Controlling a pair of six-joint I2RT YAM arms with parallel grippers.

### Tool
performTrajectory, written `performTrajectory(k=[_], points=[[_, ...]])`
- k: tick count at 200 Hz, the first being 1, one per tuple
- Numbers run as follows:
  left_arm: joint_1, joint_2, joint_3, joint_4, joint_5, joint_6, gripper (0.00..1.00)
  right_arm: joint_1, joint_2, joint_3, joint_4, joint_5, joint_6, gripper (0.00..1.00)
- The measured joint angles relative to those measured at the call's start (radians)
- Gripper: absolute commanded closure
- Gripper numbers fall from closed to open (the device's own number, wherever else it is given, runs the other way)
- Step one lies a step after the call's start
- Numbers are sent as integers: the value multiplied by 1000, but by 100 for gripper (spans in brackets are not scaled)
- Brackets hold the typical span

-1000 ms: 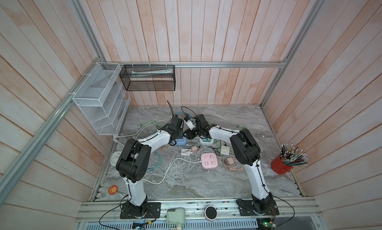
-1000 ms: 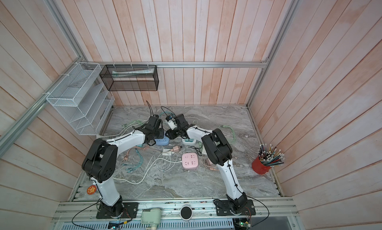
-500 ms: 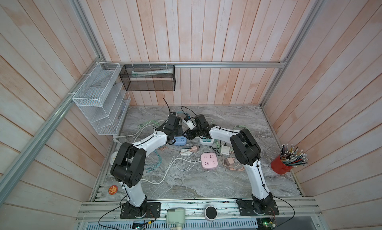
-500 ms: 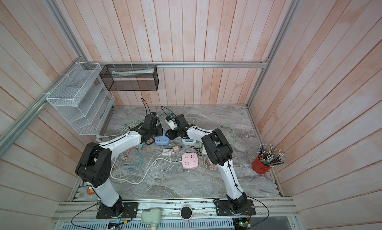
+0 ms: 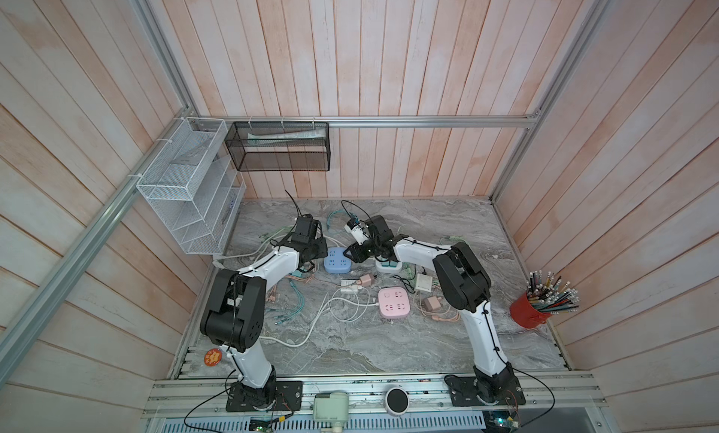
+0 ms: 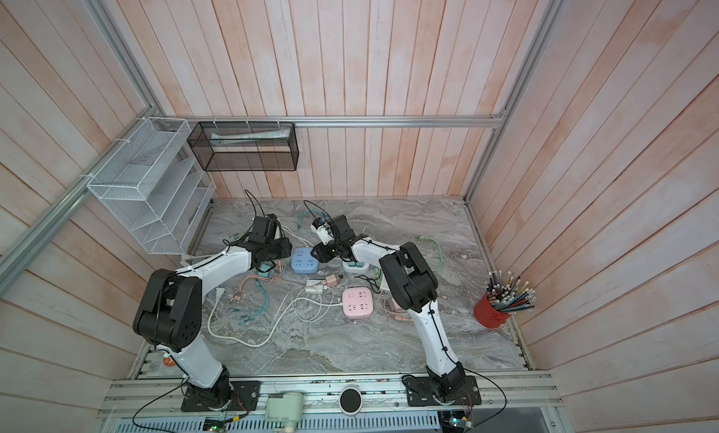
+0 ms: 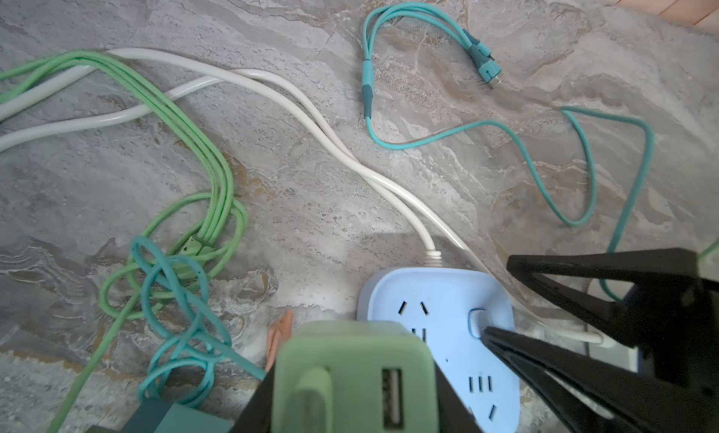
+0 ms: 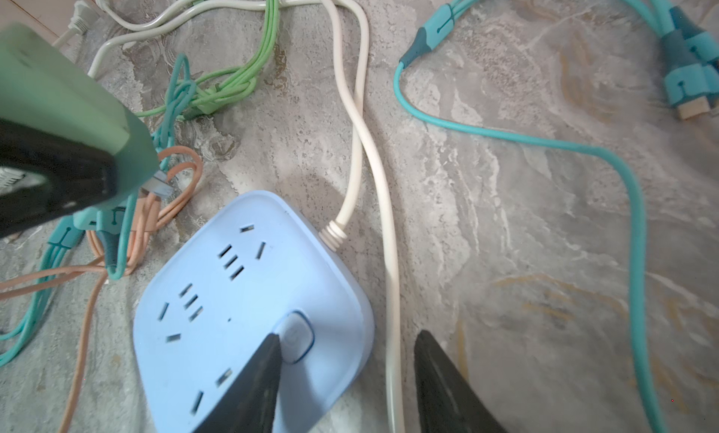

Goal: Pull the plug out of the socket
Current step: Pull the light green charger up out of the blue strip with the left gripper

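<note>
My left arm (image 5: 272,263) comes in from the front left corner. Its elbow is folded high and its forearm is stretched low across the bench (image 5: 350,345) toward the middle. The left jaws are clamped on the green plug (image 7: 352,376), gripping two opposite sides, with its USB face turned to the wrist camera. The plug hangs in the air just beside the blue socket (image 5: 337,260), off its left edge in both top views. It is clear of the socket and sits above a knot of teal and orange cables (image 8: 122,248).

My right arm (image 5: 422,251) mirrors that pose from the front right corner, with the wrist tipped down over the socket's right edge. The right jaws stand apart. One finger (image 8: 249,388) rests on the socket top at its button, and the other (image 8: 447,388) is over bare bench beyond a white cord (image 8: 391,295).

The two wrists are near each other with only the socket between them. A second white cord (image 8: 352,170) enters the socket's back edge. A green cable (image 7: 186,131) and a teal cable (image 7: 544,139) lie loose toward the back wall. Toward the front sit a pink socket (image 5: 394,302) and small chargers (image 5: 367,281) among tangled cords. The widest bare stretch of bench is along the front rail. The red pencil cup (image 5: 529,312) stands well apart by the right wall. The white wire rack (image 5: 186,186) hangs on the left wall.
</note>
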Motion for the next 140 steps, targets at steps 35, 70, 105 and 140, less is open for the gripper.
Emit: performTrajectory(k=[35, 70, 105, 140], points=[[33, 77, 102, -47, 58, 23, 65, -1, -3, -10, 17, -3, 0, 48], [61, 150, 153, -98, 129, 35, 65, -2, -3, -10, 17, -3, 1, 46], [74, 183, 161, -127, 178, 50, 64, -2, -3, 3, -1, -2, -1, 45], [97, 195, 165, -146, 234, 56, 63, -4, -3, 20, -33, -2, 0, 45]])
